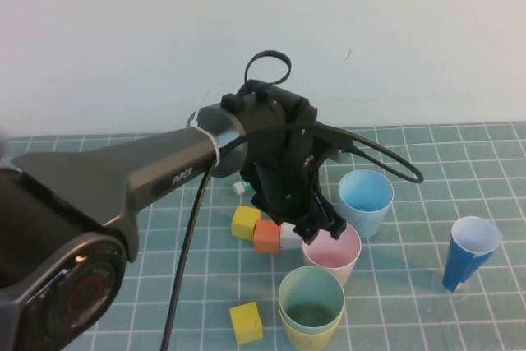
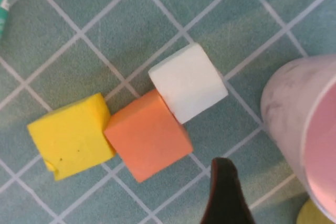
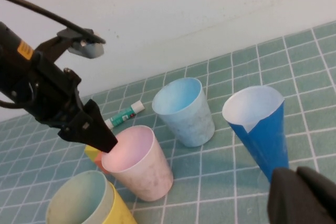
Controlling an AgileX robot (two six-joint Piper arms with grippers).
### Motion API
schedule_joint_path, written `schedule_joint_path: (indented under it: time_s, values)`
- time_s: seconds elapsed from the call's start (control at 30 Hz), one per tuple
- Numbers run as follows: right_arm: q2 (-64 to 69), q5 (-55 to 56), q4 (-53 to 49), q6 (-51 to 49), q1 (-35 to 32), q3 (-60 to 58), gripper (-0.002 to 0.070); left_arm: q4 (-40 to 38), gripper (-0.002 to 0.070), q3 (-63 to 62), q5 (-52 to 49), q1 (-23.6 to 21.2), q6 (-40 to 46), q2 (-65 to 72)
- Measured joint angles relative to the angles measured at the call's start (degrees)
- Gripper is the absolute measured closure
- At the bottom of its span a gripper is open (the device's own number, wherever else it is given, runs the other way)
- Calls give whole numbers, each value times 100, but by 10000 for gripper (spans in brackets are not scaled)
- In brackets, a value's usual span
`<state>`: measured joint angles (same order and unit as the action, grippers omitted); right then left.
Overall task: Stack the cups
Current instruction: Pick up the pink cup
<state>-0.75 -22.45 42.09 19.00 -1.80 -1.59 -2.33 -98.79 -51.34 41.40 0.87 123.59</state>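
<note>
The pink cup point(image 1: 333, 256) stands upright mid-table, with the light blue cup point(image 1: 366, 200) upright just behind it. The green cup point(image 1: 311, 300) sits nested inside the yellow cup point(image 1: 312, 337) at the front. My left gripper point(image 1: 316, 226) hangs open at the pink cup's left rim. One of its fingers point(image 2: 224, 192) is outside the cup wall point(image 2: 294, 114) and apart from it; the other is hidden. In the right wrist view my right gripper point(image 3: 303, 196) is shut on nothing, well above the table, beside the dark blue cup point(image 3: 260, 129).
A yellow block point(image 1: 245, 222), an orange block point(image 1: 266, 236) and a white block point(image 1: 290, 238) lie in a row left of the pink cup. Another yellow block point(image 1: 246, 322) lies at the front. A glue stick point(image 3: 123, 115) lies behind. The dark blue cup point(image 1: 470, 252) stands at the right.
</note>
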Motion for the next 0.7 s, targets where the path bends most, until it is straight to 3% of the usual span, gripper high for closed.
schedule_joint_path:
  time_s: [0.23, 0.37, 0.47, 0.63, 0.7]
  values:
    - [0, 0, 0, 25, 0, 0, 679, -112, 286, -6, 268, -31, -4, 166]
    - [0, 0, 0, 36, 0, 0, 679, -462, 328, -6, 493, -31, 151, 239]
    - [0, 0, 0, 38, 0, 0, 679, -666, 389, -6, 496, -31, 325, 327]
    - [0, 0, 0, 38, 0, 0, 679, -721, 599, -6, 496, -31, 433, 428]
    - [0, 0, 2, 38, 0, 0, 679, -721, 643, -6, 496, -31, 462, 428]
